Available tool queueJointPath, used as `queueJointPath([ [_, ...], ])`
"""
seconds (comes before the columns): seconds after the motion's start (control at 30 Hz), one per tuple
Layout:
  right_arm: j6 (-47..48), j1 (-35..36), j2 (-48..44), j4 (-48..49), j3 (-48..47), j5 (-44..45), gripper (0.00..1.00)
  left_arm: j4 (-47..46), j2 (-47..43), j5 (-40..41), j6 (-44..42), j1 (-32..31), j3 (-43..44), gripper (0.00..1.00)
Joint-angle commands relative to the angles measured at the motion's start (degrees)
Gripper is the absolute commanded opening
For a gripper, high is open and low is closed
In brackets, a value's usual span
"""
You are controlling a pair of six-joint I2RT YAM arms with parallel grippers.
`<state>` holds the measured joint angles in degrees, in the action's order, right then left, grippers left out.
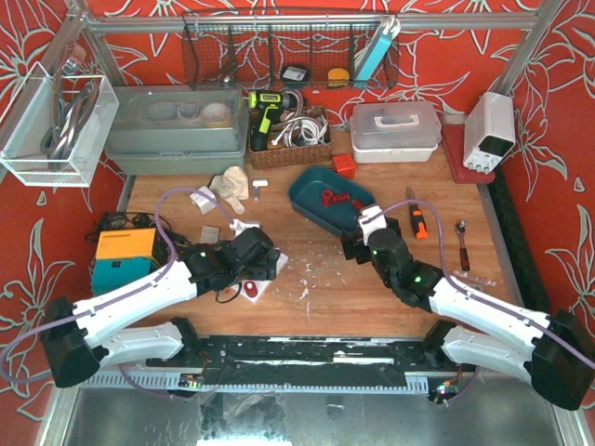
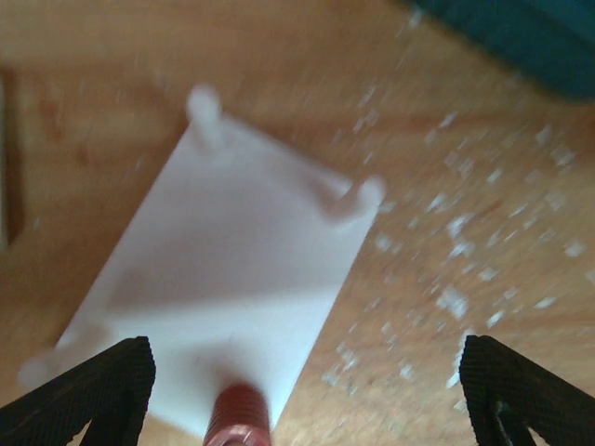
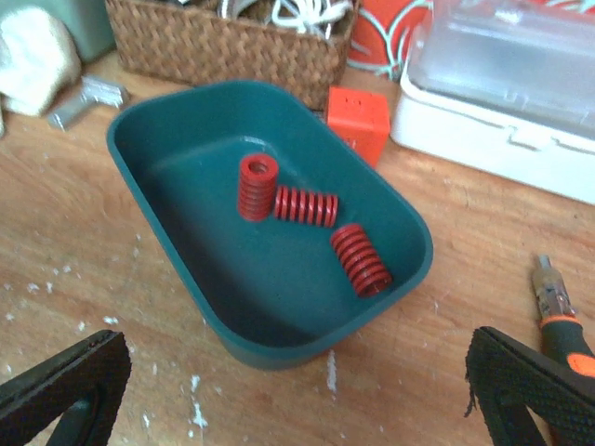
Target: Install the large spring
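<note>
Top external showed the wooden worktop (image 1: 335,288) under both my arms. The right tool (image 3: 297,372) hung wide open and empty above the teal tray (image 3: 177,232), where three red springs (image 3: 305,206) lay. The left tool (image 2: 307,372), equally wide and empty, straddled the white plate (image 2: 251,251), a fourth red spring (image 2: 237,423) at its near edge.

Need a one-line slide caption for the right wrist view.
Right gripper, jaws open, hovers at the near rim of a teal tray holding three loose red springs.
</note>
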<state>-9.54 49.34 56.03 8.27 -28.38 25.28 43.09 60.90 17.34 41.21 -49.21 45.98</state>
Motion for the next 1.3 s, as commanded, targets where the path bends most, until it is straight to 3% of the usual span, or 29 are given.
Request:
queueJointPath([
  [0.0, -2.3, -0.9, 2.9, -10.1, -6.0, 1.5, 0.99, -12.3, -2.2, 7.0, -4.2, -0.3, 2.3, 0.91],
  [0.1, -3.2, -2.2, 5.6, -15.5, -10.8, 0.9, 0.99, -25.4, -2.7, 7.6, -9.7, -0.3, 0.5, 0.99],
  [0.23, -3.9, -6.8, 10.5, -20.4, -15.5, -6.0, 0.95, -40.3, -2.9, 11.0, -18.6, -0.3, -3.3, 1.0],
  [0.37, -0.7, -10.7, 16.1, -23.4, -19.7, -8.5, 0.85, -52.0, -3.7, 11.7, -23.1, -0.3, -8.8, 1.0],
  [0.47, 1.6, -13.2, 20.4, -24.7, -22.6, -9.1, 0.72, -56.4, -6.7, 10.5, -23.0, -0.3, -12.4, 1.0],
  [0.57, 3.1, -15.0, 25.4, -25.2, -25.7, -10.5, 0.64, -58.8, -7.6, 10.8, -24.4, -0.2, -15.7, 1.0],
  [0.77, 7.8, -16.4, 36.3, -29.1, -34.2, -11.1, 0.57, -61.0, -5.5, 11.6, -24.9, -0.2, -19.3, 1.0],
  [0.93, 9.8, -17.0, 44.2, -32.7, -41.3, -11.1, 0.51, -57.3, -2.7, 15.3, -24.5, -0.1, -18.2, 1.0],
  [1.27, 12.8, -18.0, 54.3, -37.9, -48.9, -7.4, 0.48, -58.1, -8.0, 11.7, -21.7, 0.9, -20.5, 1.0],
])
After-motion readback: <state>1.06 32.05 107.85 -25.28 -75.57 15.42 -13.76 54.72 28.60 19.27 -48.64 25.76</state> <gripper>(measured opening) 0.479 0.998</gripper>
